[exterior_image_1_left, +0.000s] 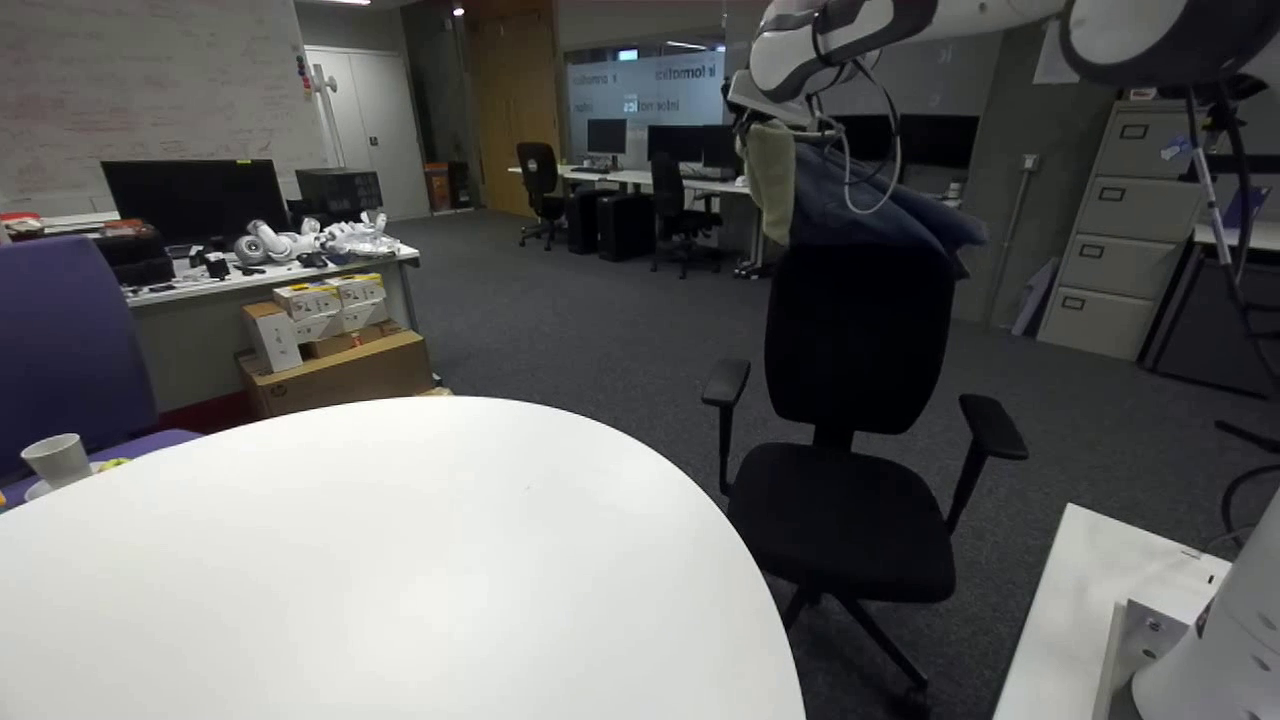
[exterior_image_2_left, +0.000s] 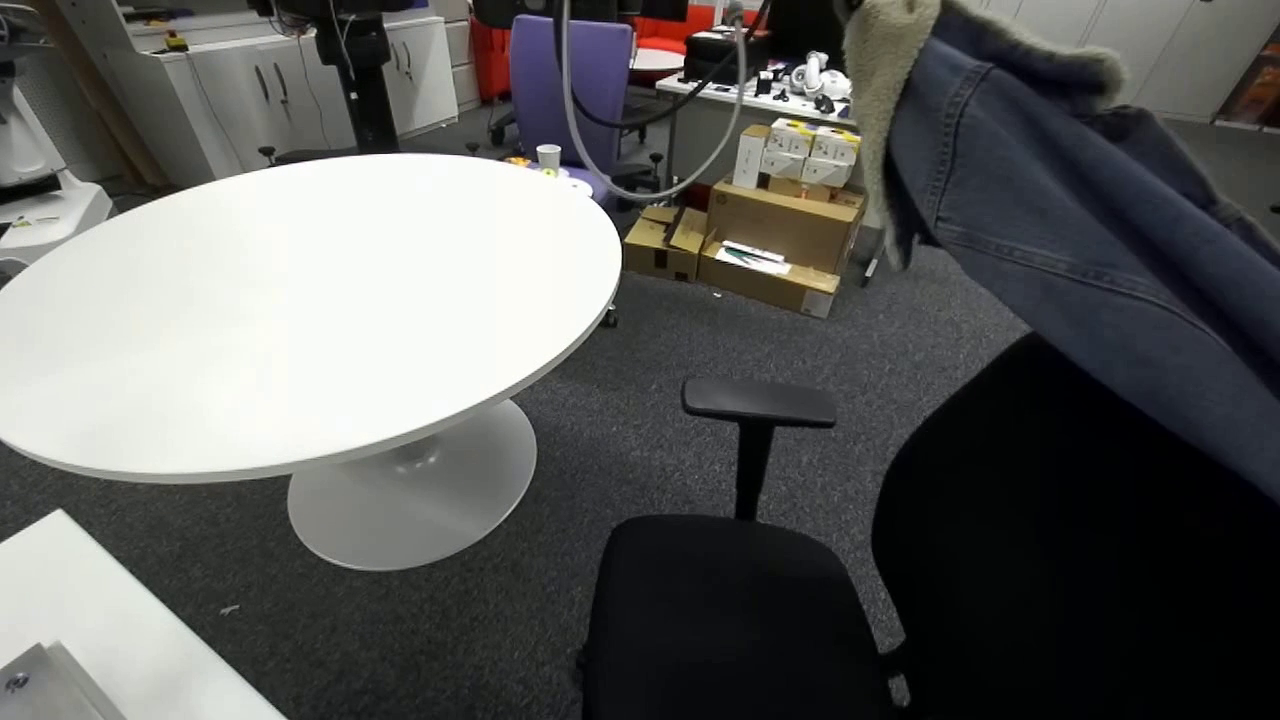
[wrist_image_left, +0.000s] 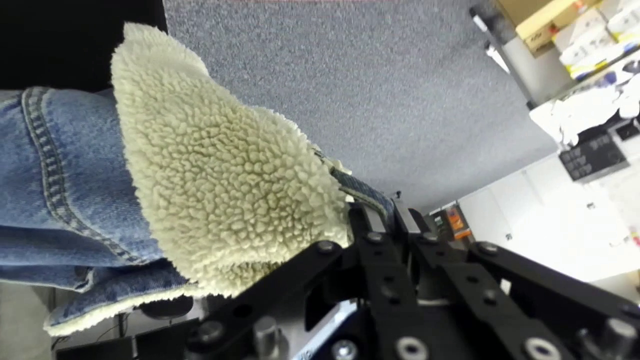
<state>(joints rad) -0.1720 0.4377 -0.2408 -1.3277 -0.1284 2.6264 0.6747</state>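
Clamped tight, the tool (wrist_image_left: 386, 217) grips a narrow denim edge of a fleece-lined denim jacket (wrist_image_left: 230, 170); in the wrist view that edge passes between the two closely set fingers (wrist_image_left: 369, 219). Cream fleece spreads just left of the fingers there, with blue stitched denim farther left. The jacket hangs from the tool at the top of a black office chair (exterior_image_1_left: 855, 370), overlapping its backrest in both exterior views; whether the cloth rests on it cannot be told.

Above the chair, the white robot arm (exterior_image_1_left: 790, 65) reaches in from the right in an exterior view, and its base (exterior_image_1_left: 1225, 620) stands at the near right on a white desk (exterior_image_1_left: 1075, 585). To the chair's left, in both exterior views, is a round white desk (exterior_image_1_left: 430, 540).

At the left of that same view a purple chair (exterior_image_1_left: 60, 330) stands beyond the round top, with a white cup (exterior_image_1_left: 58, 462) over its seat. Farther back on the left, a cluttered desk (exterior_image_1_left: 225, 283) bears a black monitor (exterior_image_1_left: 195, 205), and small white boxes (exterior_image_1_left: 335, 300) sit above a brown cardboard box (exterior_image_1_left: 350, 375) beside it. A grey filing cabinet (exterior_image_1_left: 1130, 270) stands at the far right.
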